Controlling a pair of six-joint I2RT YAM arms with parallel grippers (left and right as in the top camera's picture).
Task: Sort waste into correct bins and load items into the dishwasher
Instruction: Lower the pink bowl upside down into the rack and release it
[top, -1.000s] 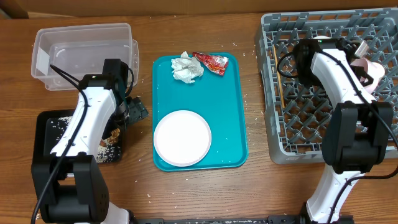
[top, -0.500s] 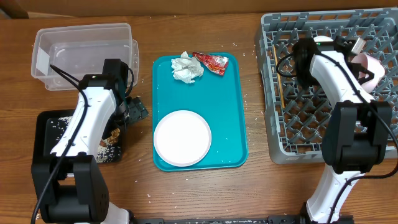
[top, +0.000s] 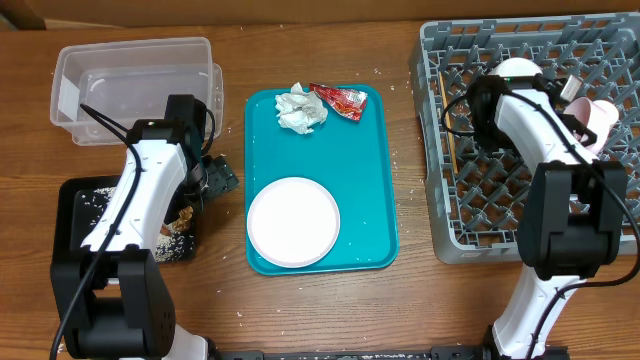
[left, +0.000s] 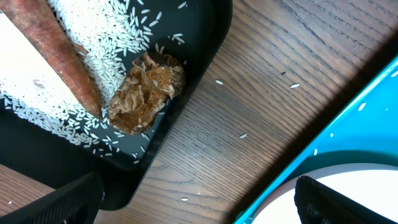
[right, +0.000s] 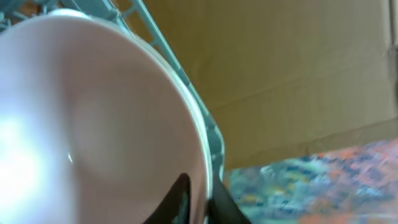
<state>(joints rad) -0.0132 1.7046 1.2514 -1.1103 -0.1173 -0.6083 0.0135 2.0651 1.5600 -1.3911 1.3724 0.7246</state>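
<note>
My right gripper (right: 199, 193) is shut on the rim of a light pink bowl (right: 93, 112), which it holds tilted over the far right side of the grey dish rack (top: 470, 200); the bowl also shows from overhead (top: 597, 122). My left gripper (left: 199, 199) is open and empty over the bare wood between the black tray (left: 205, 37) and the teal tray (top: 370, 170). The black tray holds rice grains (left: 112, 37), a brown sausage piece (left: 56, 43) and a brown crumbly bit (left: 149, 90). A crumpled napkin (top: 301, 108), a red wrapper (top: 340, 100) and a white plate (top: 293, 221) lie on the teal tray.
A clear plastic tub (top: 135, 85) stands at the back left. A thin wooden stick (top: 452, 140) lies along the rack's left side. A few rice grains are scattered on the wood by the black tray. A cardboard wall stands behind the rack.
My right arm has shifted the bowl slightly lower within the rack. The left arm has not moved.
</note>
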